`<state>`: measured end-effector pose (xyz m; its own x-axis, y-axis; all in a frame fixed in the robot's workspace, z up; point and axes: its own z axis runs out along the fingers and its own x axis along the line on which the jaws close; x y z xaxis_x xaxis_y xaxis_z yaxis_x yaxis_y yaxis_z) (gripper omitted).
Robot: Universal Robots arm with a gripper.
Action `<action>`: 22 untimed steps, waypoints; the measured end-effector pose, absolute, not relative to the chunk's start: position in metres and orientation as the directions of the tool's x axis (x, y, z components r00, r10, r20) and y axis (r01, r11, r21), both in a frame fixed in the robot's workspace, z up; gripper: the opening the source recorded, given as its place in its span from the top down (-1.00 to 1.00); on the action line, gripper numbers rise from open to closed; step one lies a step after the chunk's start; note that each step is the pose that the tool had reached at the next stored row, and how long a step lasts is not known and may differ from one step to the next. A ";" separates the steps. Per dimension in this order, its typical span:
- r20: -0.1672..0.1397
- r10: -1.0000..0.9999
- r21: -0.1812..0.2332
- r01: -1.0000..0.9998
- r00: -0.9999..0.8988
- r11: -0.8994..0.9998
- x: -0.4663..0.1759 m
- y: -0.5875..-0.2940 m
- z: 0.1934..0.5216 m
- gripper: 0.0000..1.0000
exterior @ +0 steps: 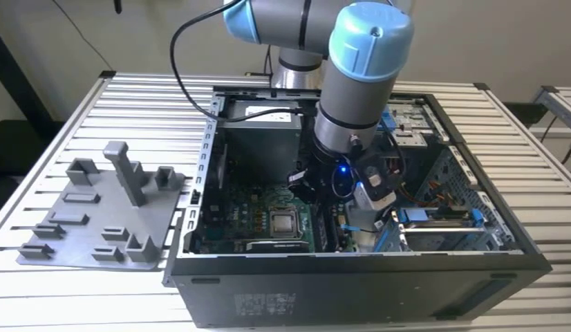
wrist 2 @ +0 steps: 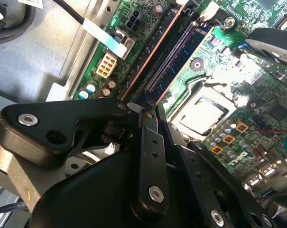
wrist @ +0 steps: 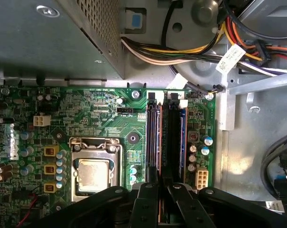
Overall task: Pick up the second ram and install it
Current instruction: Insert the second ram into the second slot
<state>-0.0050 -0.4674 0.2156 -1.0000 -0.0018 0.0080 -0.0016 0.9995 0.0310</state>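
The arm's gripper (wrist: pixel 163 190) reaches into the open computer case (exterior: pixel 359 277), directly over the motherboard's memory slots (wrist: pixel 168 137). Its jaws are pinched narrow on the second ram (wrist: pixel 161 209), holding it edge-down, apparently to line it up with a slot.

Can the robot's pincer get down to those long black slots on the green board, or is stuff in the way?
Probably yes. The black pincer already hangs right over the long black memory slots on the green motherboard inside the open grey computer case. The bundled coloured cables lie off to one side.
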 end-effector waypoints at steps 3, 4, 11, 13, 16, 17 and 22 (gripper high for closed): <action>0.008 -0.001 0.031 0.000 -1.000 1.000 -0.005 -0.467 0.215 0.72; 0.008 0.001 0.032 0.001 -1.000 0.999 -0.005 -0.467 0.215 0.72; 0.008 0.013 0.031 0.013 -1.000 0.999 -0.005 -0.468 0.211 0.72; 0.008 0.013 0.031 0.014 -1.000 0.999 -0.005 -0.468 0.211 0.72; 0.008 0.013 0.028 0.013 -1.000 1.000 -0.005 -0.467 0.211 0.72; 0.008 0.013 0.023 0.014 -1.000 1.000 -0.005 -0.467 0.211 0.72; 0.008 0.013 0.009 0.014 -1.000 1.000 -0.005 -0.467 0.213 0.72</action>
